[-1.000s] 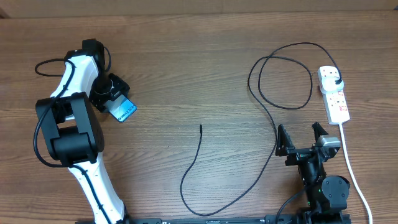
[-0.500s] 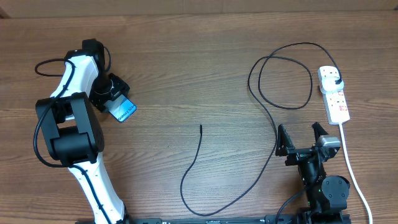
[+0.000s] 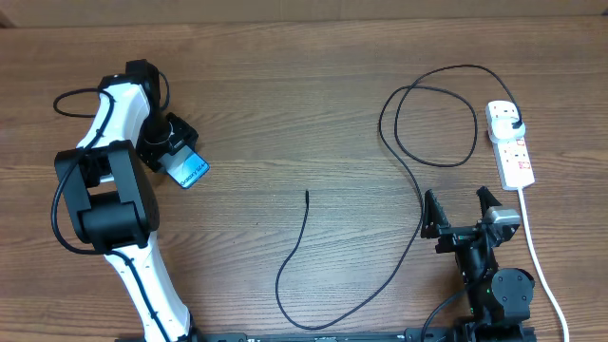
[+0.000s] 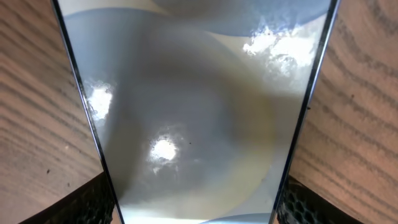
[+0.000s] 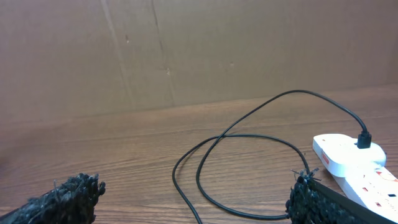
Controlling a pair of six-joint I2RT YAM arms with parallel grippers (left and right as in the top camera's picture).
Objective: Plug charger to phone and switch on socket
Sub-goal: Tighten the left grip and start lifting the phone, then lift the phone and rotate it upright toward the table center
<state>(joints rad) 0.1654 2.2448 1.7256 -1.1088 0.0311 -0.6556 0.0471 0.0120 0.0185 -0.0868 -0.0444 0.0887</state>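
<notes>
Your left gripper (image 3: 179, 157) has its jaws grasping the phone (image 4: 193, 112) (screen glowing); your right gripper (image 3: 461, 211) is held up with jaws released beside the charger (image 3: 418, 195), which is plugged into the socket (image 3: 514, 157).

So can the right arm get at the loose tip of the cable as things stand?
Probably yes. The right gripper is open and empty, and between it and the tip lies only bare table, crossed by the cable itself. Whether the arm stretches that far I can't tell.

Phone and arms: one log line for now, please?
left gripper: shut on phone | right gripper: open, empty | charger: in socket, tip loose
</notes>
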